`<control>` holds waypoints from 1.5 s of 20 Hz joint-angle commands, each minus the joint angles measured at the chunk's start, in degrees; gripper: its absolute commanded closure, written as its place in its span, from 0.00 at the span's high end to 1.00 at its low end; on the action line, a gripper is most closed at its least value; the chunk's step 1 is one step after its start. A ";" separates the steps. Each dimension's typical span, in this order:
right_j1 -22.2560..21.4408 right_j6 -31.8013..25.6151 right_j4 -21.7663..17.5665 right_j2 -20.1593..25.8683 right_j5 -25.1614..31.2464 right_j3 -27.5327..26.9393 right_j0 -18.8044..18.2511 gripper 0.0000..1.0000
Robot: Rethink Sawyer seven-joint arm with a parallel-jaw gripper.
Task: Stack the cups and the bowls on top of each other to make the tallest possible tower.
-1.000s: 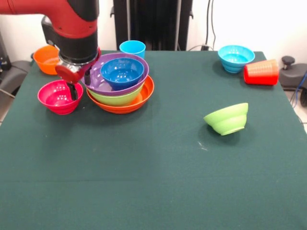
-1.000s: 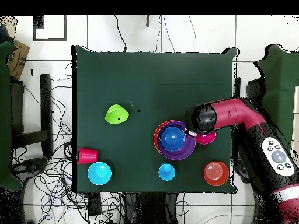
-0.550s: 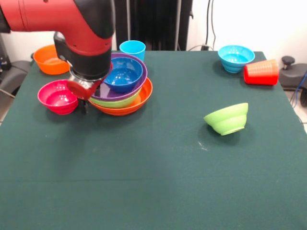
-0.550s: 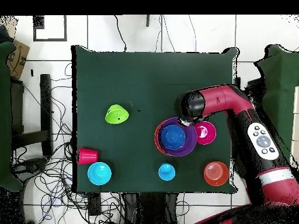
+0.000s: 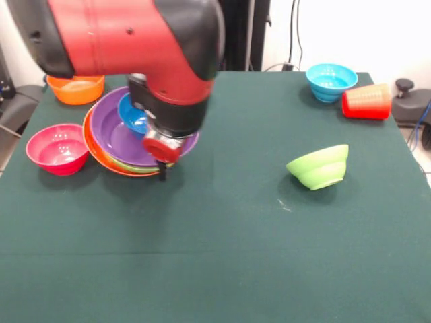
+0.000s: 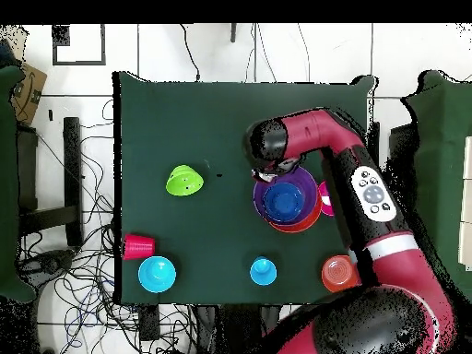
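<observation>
In the front view the tower (image 5: pixel 124 145) sits tipped toward the camera, its purple bowl (image 5: pixel 118 134) showing its inside, with lime green and orange rims under it and the dark blue bowl (image 5: pixel 133 114) slid to the back of the purple one, half hidden by the arm; the gripper (image 5: pixel 162 168) hangs at the pile's near rim, touching or just beside it; my worry is that pressure on that rim levers the nested bowls up and spills the blue one out, or shoves the pile into the magenta bowl (image 5: pixel 57 148) just beside it; only one dark fingertip shows below the red wrist, so I cannot tell whether the hand is spread or pinching, nor whether it grips the rim. The small lime green bowl (image 5: pixel 318 166) lies tilted well apart; the red cup (image 5: pixel 367 101) lies on its side near the light blue bowl (image 5: pixel 331 81); a small orange bowl (image 5: pixel 75 87) stands behind the pile.

In the overhead view the wrist covers the pile's edge; the light blue cup (image 6: pixel 263 271) stands near the base-side table edge.
</observation>
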 commanded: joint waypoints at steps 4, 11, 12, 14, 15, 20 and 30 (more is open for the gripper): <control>-2.27 -0.46 2.06 -4.92 7.46 -3.08 6.95 1.00; -7.59 0.93 2.37 -7.19 8.26 0.66 8.29 1.00; -8.37 0.09 1.76 -8.04 7.56 1.10 7.13 1.00; -8.82 -0.68 1.30 -9.26 8.53 -0.19 6.82 1.00; -9.15 -1.06 1.57 -9.42 9.35 -0.50 7.01 1.00; -11.27 -3.56 3.53 -9.81 11.71 -0.77 6.15 1.00; -11.32 0.56 13.57 -7.08 9.60 -2.19 4.30 1.00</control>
